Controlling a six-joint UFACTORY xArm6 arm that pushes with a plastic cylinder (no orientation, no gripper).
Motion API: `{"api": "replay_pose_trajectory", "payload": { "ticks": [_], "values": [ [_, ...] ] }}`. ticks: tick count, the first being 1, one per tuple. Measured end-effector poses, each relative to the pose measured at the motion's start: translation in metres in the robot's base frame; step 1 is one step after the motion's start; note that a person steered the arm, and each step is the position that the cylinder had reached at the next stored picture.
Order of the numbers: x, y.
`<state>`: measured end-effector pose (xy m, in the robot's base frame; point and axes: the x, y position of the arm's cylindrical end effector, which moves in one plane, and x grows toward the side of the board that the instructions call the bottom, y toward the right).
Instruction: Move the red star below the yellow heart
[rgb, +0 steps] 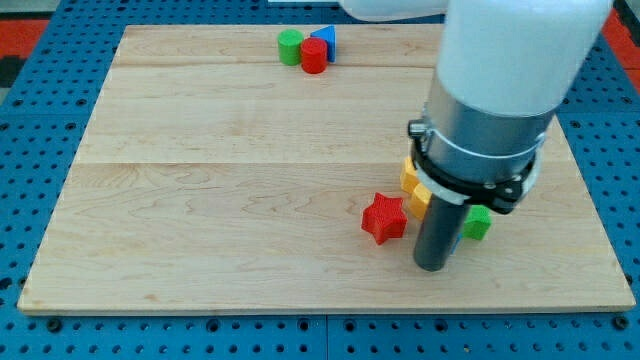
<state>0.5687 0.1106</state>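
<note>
**Board inventory: red star beside the rod, yellow pieces half hidden**

Camera view, listed from the view's bottom upward:

1. Wooden board (250, 200): pale planks on a blue pegboard surround; near edge along the view's bottom.
2. My tip (432, 266): lower end of the dark rod, resting on the board toward the view's lower right. The rig carries no jaws, so there is nothing to open or close; the rod holds nothing.
3. Red star (384, 218): flat on the board, just to the view's left of the tip and slightly above it. Very near the rod; contact cannot be settled from this angle.
4. Green block (477, 223): small, at the view's right of the rod, partly hidden behind it. Shape not clear.
5. Yellow block or blocks (413, 186): tucked under the arm's collar, above and right of the star. Largely covered; whether this is the yellow heart cannot be confirmed.
6. Far cluster at the view's top: green cylinder (290, 45), red cylinder (314, 56), blue block (325, 38), touching or nearly so, well apart from the work.

Judgement: the star lies left of the tip and below-left of the yellow. The move likely calls for a push toward the view's right, so the tip would need to pass round to the star's left side first
</note>
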Motion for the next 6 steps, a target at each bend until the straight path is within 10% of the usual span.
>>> {"api": "replay_pose_trajectory", "payload": {
  "ticks": [3,6],
  "values": [
    [-0.017,-0.117],
    [-0.059,-0.029]
  ]
}}
